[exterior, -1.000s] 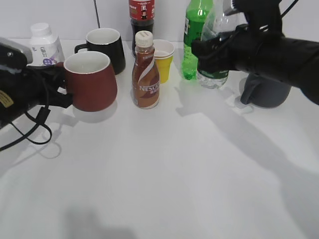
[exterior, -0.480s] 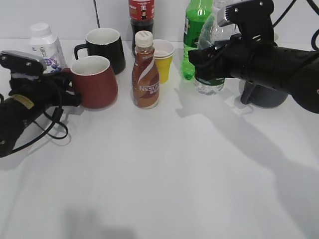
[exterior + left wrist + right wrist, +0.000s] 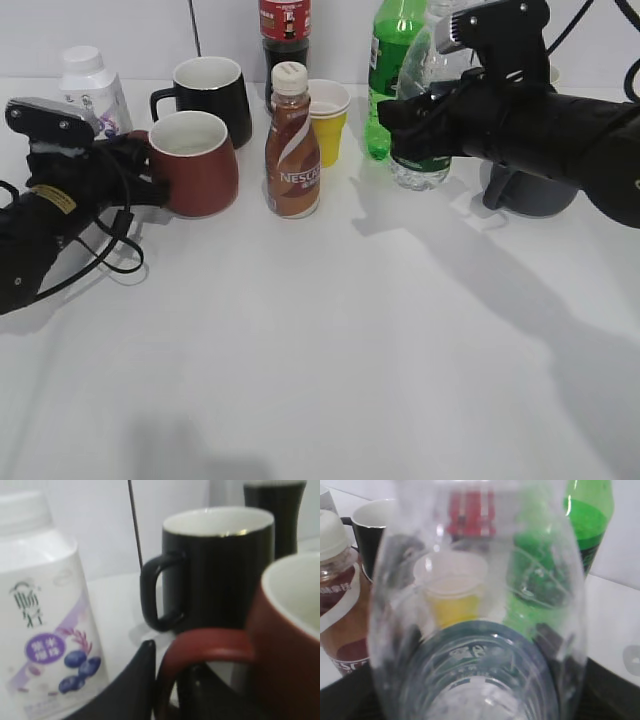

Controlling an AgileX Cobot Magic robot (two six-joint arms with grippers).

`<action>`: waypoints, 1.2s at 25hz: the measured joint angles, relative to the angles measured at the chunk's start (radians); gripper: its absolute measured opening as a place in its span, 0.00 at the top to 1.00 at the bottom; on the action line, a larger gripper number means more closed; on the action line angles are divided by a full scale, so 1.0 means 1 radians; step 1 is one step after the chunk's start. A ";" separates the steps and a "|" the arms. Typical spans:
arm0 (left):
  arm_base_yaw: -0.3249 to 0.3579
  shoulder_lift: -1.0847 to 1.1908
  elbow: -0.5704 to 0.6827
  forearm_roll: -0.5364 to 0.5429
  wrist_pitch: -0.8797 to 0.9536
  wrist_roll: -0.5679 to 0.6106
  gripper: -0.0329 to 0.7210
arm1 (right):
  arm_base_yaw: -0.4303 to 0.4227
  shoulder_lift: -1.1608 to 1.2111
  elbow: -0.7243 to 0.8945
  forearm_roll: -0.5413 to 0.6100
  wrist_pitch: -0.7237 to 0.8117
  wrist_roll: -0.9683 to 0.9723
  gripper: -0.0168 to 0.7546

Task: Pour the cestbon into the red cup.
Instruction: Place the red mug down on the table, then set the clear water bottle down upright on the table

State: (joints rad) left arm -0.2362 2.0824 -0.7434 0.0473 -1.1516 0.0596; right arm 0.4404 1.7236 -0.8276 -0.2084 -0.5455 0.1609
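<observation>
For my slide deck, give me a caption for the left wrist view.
Left tool at the red cup handle, black mug and white yogurt bottle behind.

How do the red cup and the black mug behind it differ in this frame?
The red cup is dark red and squat, widening toward its base; the black mug is glossy black with straighter walls. The left gripper is at the red cup's handle, while the black mug stands free, farther back, its handle unheld. Both have white interiors and loop handles pointing left in the exterior view.
</observation>
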 joint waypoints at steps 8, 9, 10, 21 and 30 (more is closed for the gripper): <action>0.000 -0.004 0.041 -0.003 -0.052 -0.009 0.63 | -0.008 0.035 0.000 0.004 -0.027 -0.012 0.34; 0.000 -0.007 0.054 -0.002 -0.054 -0.009 0.62 | -0.011 0.050 0.000 0.006 -0.042 -0.017 0.34; 0.000 -0.011 0.069 0.002 -0.054 -0.009 0.62 | -0.015 0.066 0.000 0.009 -0.056 -0.021 0.34; -0.005 -0.178 0.235 0.027 -0.053 -0.012 0.61 | -0.020 0.201 0.000 0.087 -0.205 -0.087 0.34; -0.076 -0.364 0.336 0.028 -0.056 -0.012 0.61 | -0.020 0.206 0.000 0.138 -0.218 -0.124 0.34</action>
State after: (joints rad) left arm -0.3121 1.7181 -0.4078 0.0751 -1.2072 0.0473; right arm 0.4208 1.9297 -0.8276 -0.0701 -0.7635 0.0367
